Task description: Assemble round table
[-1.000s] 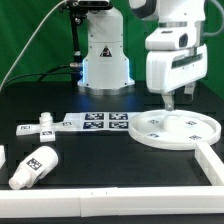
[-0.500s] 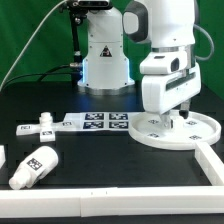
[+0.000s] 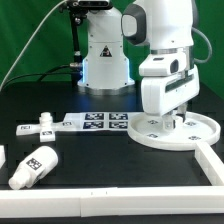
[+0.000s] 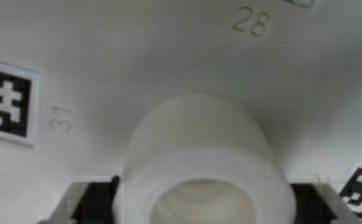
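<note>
Claw (image 3: 168, 121) straddles the hub (image 4: 199, 140); it is clamped. Disc (image 3: 203, 127) beneath: likely rigid, light, slippery; grasp at hub.

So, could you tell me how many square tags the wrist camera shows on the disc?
3: one at the left, one at the lower right and a sliver of one at the top right, all partly cropped. More may be hidden.

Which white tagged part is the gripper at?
The large flat disc at the exterior view's right: the gripper sits over its centre hub. The cylindrical post lies on its side, apart, at that view's left.
</note>
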Available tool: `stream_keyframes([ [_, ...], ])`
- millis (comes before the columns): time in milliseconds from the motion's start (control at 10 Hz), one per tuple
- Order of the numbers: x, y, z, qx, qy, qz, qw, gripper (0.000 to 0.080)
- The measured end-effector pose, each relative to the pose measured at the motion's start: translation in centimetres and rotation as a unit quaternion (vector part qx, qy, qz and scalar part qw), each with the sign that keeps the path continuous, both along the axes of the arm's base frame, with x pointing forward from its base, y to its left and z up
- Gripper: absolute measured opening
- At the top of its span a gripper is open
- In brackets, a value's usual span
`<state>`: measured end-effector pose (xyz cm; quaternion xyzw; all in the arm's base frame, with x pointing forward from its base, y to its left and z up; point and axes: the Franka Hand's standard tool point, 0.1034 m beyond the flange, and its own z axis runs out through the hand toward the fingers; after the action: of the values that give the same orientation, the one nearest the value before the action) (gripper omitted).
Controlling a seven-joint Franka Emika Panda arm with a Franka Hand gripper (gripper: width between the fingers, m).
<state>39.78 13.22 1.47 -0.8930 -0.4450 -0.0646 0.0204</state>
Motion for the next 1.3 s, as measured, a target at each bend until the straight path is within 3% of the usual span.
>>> stream_keyframes([
  [100,0.8,-1.8,0.8,-0.015,0.003,0.033,0.999,0.0399],
  [300,4.2,-5.5,2.7,-0.036,-0.002,0.082,0.996,0.0399],
  [500,5.8,-6.3,3.3,-0.038,-0.014,0.093,0.995,0.0399],
  [800,5.4,-6.3,3.0,-0.038,-0.009,0.094,0.995,0.0399],
  [900,5.6,-6.9,2.9,-0.044,0.004,0.105,0.993,0.0399],
  [1100,10.0,-8.8,4.0,-0.056,0.028,0.109,0.992,0.0400],
  [1300,13.6,-9.4,3.7,-0.060,0.041,0.139,0.988,0.0400],
])
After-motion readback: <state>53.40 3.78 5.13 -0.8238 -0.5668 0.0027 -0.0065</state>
